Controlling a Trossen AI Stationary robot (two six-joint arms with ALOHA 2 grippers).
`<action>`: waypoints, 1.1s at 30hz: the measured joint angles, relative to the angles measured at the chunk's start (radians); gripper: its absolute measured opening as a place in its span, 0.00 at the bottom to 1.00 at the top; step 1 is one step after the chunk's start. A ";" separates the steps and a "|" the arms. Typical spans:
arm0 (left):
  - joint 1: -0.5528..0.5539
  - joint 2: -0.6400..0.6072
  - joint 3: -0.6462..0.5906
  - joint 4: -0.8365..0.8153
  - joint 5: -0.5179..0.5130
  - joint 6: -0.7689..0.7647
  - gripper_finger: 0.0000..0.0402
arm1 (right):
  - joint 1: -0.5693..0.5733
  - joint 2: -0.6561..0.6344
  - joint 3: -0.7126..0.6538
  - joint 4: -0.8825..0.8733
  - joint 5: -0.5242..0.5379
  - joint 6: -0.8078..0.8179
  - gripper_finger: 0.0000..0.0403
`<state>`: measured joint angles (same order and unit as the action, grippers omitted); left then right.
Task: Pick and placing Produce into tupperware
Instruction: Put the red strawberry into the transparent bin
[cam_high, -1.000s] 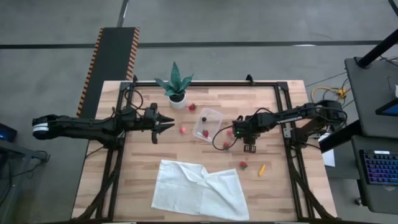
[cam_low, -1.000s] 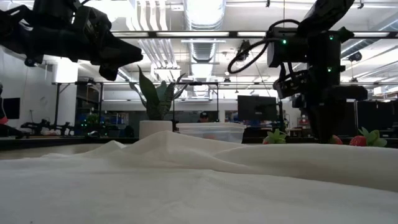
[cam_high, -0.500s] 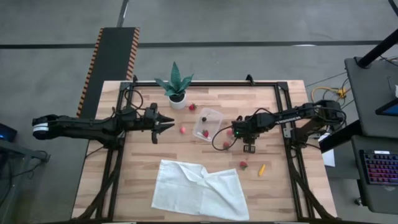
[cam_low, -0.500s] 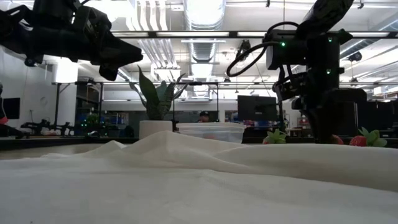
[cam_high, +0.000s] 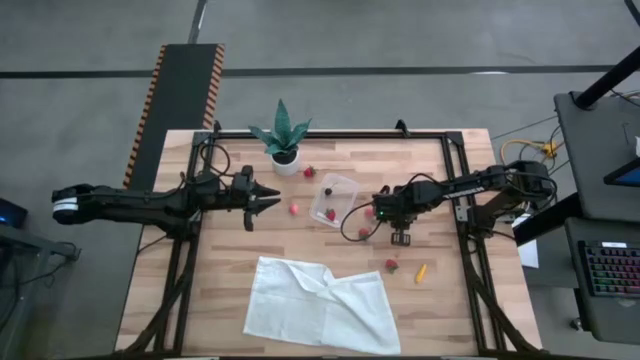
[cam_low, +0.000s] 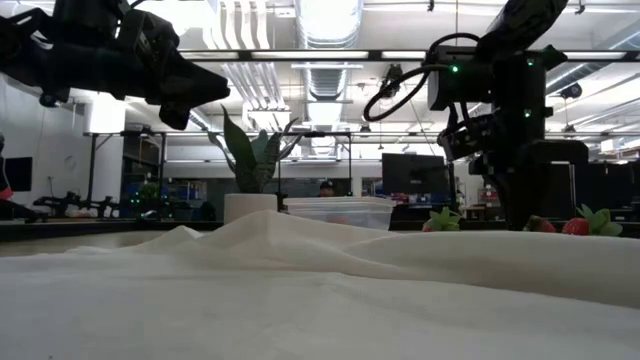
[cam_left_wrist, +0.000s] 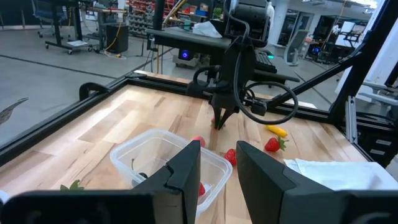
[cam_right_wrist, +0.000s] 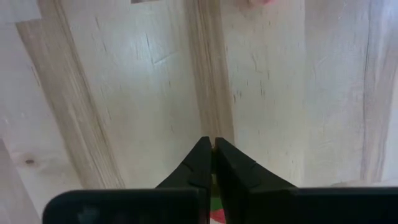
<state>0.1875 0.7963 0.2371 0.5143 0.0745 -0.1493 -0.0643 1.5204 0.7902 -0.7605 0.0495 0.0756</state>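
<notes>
Right now the right gripper (cam_high: 399, 238) points straight down at the bare wood, just to the right of the tupperware (cam_high: 334, 199), with its fingers pressed fully together. In the right wrist view a sliver of red and green shows at the fingertips (cam_right_wrist: 205, 163), so it may have pinched a strawberry, though that picture is too tight to be sure anything is truly held. The relation that matters is simple: the clear container lies to the left of this gripper, near but not touching, and slightly farther up the table toward the potted plant (cam_high: 283, 136). If a piece is in the grip, the coming move is, I judge, a lift and a short sideways carry leftward over the container's near rim. Loose produce lies all round: a strawberry (cam_high: 364, 233) between gripper and container, another (cam_high: 391, 265) nearer the white cloth (cam_high: 320, 305), a small orange-yellow piece (cam_high: 421, 272) beside it, and more strawberries (cam_high: 294, 208) on the container's left side. A dark berry (cam_high: 328, 189) sits at the container's far corner. The left gripper (cam_high: 262, 200) hovers above the table on the container's left, fingers partly apart and holding nothing, about as near to the container as the right one.
</notes>
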 joint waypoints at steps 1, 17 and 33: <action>0.000 0.000 0.000 0.000 0.000 0.000 0.22 | 0.000 0.000 0.006 0.000 0.001 0.002 0.02; 0.000 0.000 0.000 0.000 0.000 0.000 0.22 | -0.002 -0.001 0.187 -0.048 0.023 -0.046 0.02; 0.000 0.000 0.000 0.000 0.001 -0.001 0.22 | -0.064 0.123 0.466 0.081 0.030 -0.230 0.02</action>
<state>0.1875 0.7963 0.2367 0.5146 0.0753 -0.1505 -0.1278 1.6438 1.2558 -0.6795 0.0792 -0.1547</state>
